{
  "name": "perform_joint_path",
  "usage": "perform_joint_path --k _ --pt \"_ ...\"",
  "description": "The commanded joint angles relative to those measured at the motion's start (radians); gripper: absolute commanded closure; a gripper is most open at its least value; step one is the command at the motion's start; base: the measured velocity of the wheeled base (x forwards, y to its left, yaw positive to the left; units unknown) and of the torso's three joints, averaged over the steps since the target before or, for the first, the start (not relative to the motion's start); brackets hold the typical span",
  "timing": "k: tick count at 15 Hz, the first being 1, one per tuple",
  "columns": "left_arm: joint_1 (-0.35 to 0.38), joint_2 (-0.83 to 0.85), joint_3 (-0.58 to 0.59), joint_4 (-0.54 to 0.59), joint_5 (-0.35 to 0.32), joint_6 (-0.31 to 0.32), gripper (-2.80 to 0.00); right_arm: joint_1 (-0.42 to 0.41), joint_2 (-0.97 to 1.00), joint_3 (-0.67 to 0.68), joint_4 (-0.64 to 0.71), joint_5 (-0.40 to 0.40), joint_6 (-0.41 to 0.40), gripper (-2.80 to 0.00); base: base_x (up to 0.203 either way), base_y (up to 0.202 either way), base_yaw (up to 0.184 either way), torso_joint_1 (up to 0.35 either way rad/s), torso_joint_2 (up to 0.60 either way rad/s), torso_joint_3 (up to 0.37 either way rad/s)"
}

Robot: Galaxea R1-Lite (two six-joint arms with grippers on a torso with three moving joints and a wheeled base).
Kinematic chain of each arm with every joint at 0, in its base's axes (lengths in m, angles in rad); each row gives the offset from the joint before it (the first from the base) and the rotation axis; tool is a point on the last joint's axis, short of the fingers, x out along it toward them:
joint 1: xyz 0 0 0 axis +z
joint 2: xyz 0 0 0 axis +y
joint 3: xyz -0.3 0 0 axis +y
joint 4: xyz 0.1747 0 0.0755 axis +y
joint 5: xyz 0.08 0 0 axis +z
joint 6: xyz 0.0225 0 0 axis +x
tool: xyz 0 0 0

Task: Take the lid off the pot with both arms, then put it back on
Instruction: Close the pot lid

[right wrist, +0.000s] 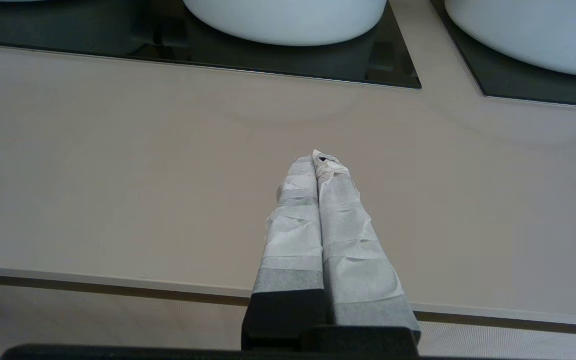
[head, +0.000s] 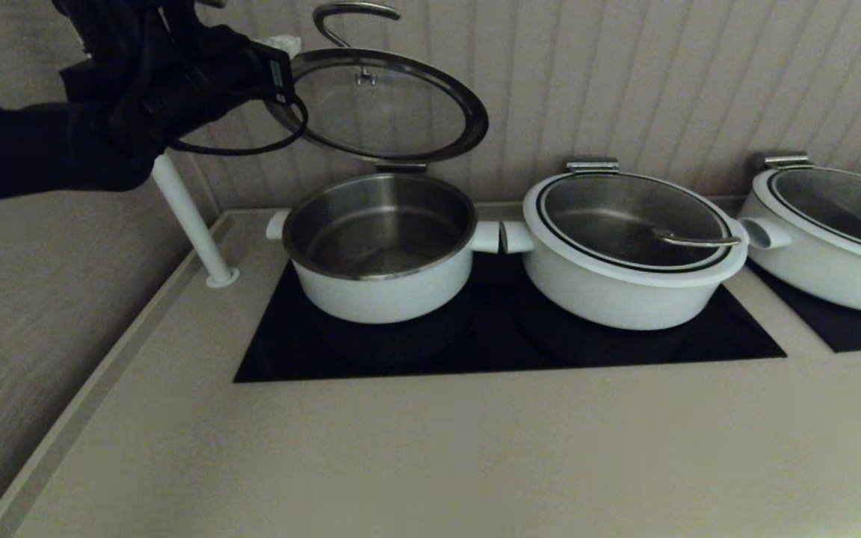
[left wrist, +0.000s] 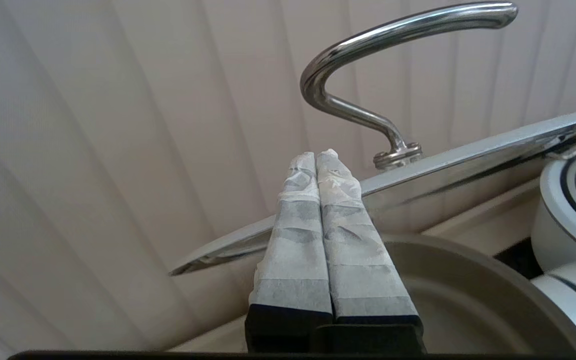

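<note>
Glass lid [head: 386, 104] with steel bar handle [left wrist: 368, 75], raised and tilted above the open white pot [head: 380, 246], left gripper [left wrist: 318, 157] fingers pressed together at its rim, right gripper [right wrist: 319, 160] closed over the counter [right wrist: 118, 175].

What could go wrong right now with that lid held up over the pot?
1. The left gripper, fingers together, meets the lid only at its rim, so the tilted lid might slip and drop onto the open pot.
2. The right gripper hangs over the bare counter, shut on nothing, so it gives the lid no support.
</note>
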Motion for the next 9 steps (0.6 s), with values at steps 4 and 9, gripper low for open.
perform_joint_path --k 4,9 --pt "0.0 -0.016 0.018 -0.002 0.001 0.0 0.0 0.0 0.001 0.0 0.0 0.001 -0.001 0.0 0.0 0.0 0.0 0.0 0.0 0.0" --pt "0.0 -0.031 0.057 -0.003 0.001 0.0 0.0 0.0 0.001 0.0 0.0 0.001 -0.001 0.0 0.0 0.0 0.0 0.0 0.0 0.0"
